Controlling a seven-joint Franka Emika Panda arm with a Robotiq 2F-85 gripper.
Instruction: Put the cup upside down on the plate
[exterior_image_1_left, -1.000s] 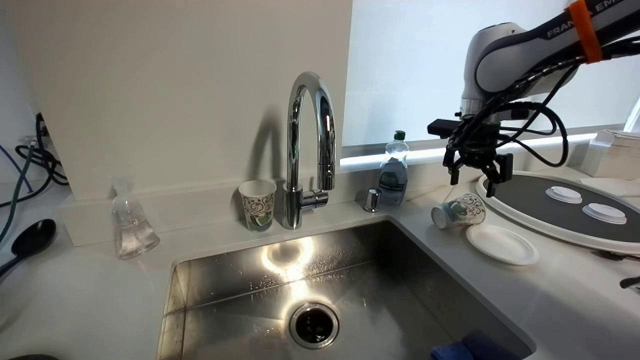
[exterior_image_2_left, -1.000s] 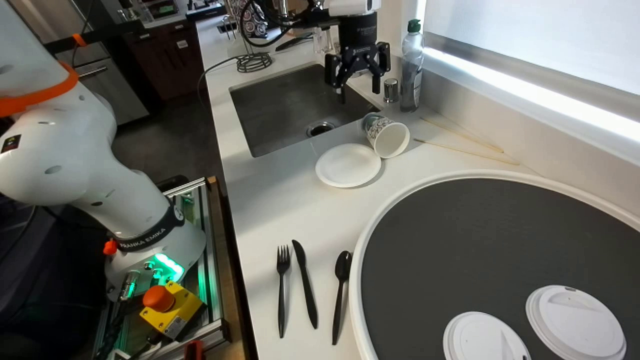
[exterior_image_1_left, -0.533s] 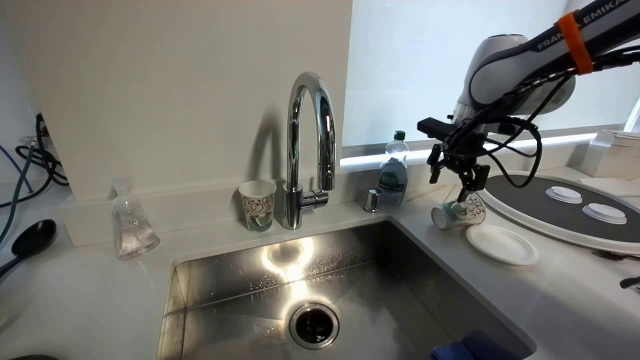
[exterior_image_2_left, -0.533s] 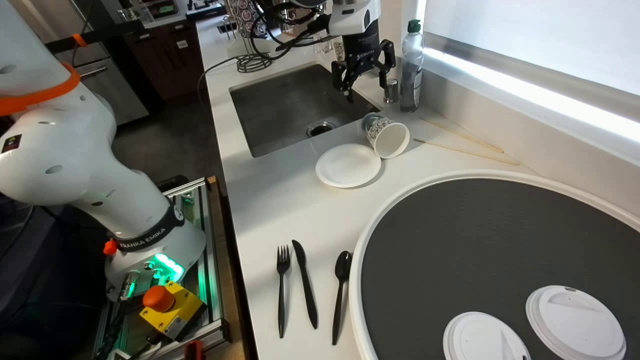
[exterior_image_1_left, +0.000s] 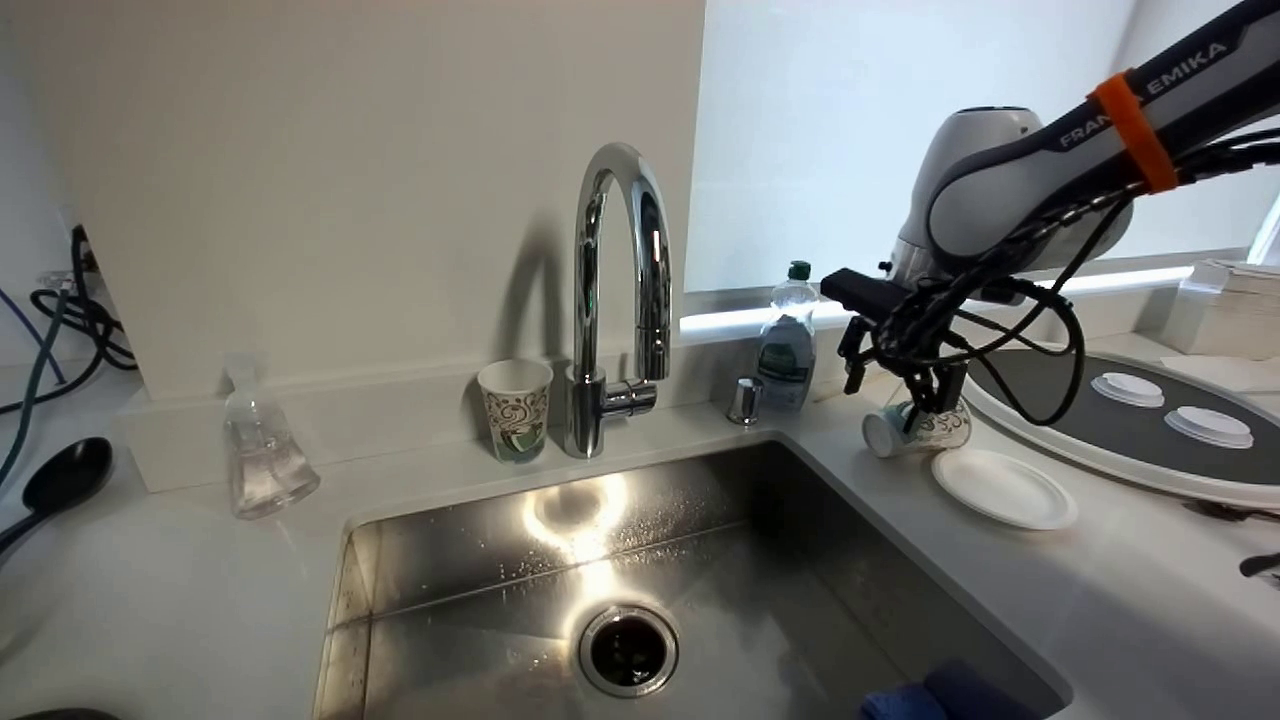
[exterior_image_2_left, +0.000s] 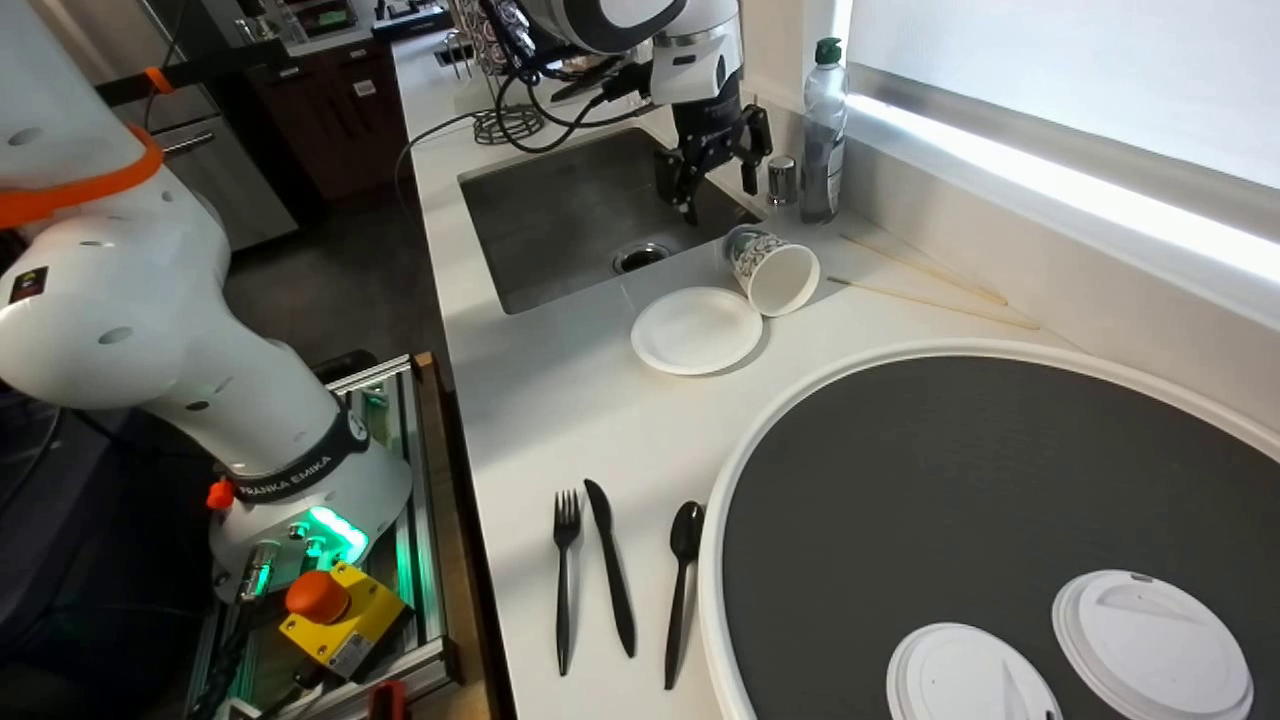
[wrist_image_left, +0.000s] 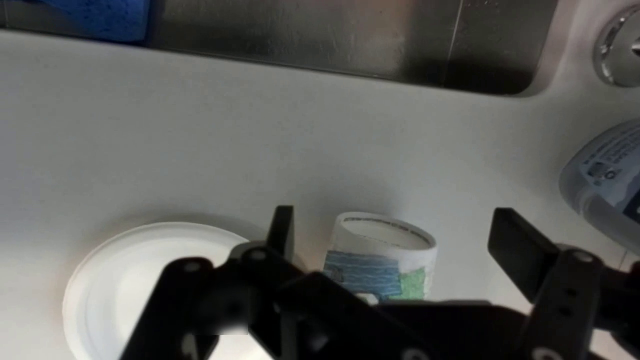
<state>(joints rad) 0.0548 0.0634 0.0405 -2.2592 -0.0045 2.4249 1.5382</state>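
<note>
One paper cup lies on its side below the pincer, closed end showing in the wrist view between the fingers. Those stand wide and hold nothing. Lowering them along both its sides looks to be the step in hand. Best to grip near the closed end, leaving the mouth free to turn down, and to squeeze lightly: a thin wall should crush easily. The plate sits just beside the cup, on the outer side of one finger; whether cup and plate touch I cannot tell. That finger could catch the rim, so it should come down hugging the cup. Swirls and a blue-and-green patch mark the cup; no words on it can be read. Past the opposite finger, the bottle carries a printed label too blurred to read. Farther off, above the pincer, the arm link shows FRANKA EMIKA, partly under an orange band; the robot's dark collar spells it whole.
</note>
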